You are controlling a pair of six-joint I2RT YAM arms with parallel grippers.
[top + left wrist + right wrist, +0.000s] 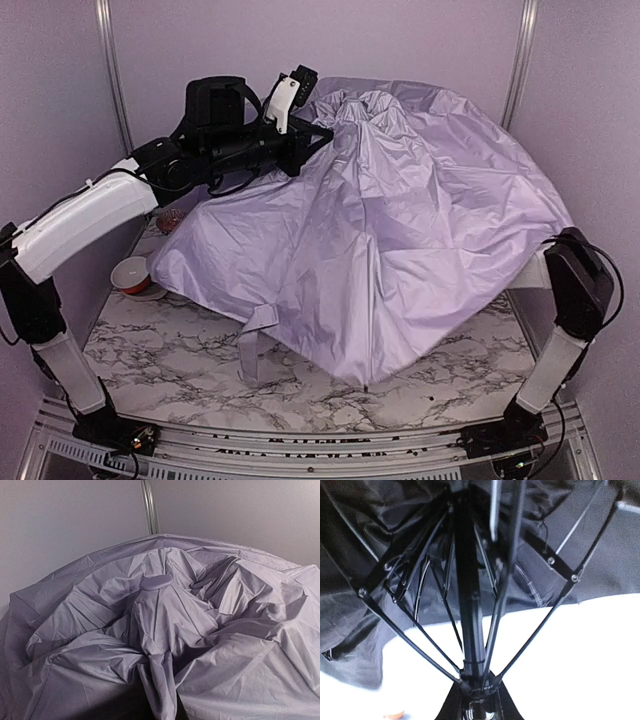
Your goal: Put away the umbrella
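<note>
right gripper (479,705): in the right wrist view its fingers flank the base of the shaft (470,605), just below the hub where the ribs (410,640) fan out. looks clamped on the shaft, though the contact is dark and partly cropped. in the top view that gripper is hidden under the fabric.

left gripper (312,138): up at the crown, against the bunched fabric on its left side. it's closed. its own fingers don't show in the left wrist view, which only has the round cap (156,582) dead ahead with folds around it.

umbrella (400,230): held up in the air, spread over most of the table (180,360), lavender side up, canopy slack and half collapsed, crown toward the back. closing strap (255,345) hangs off the near edge over the marble. small red and white bowl (130,275) sits just beside the left hem.

my read: we're mid-collapse, not near stowed. to do this step well:
- keep the right grip firm on the shaft as the anchor
- left pushes on the cap along the shaft axis, not sideways, or the ribs will bind
- grab the hard cap, not loose cloth, or it'll just slip
- keep the hem from dragging into the bowl
- leave the strap free for wrapping after
</note>
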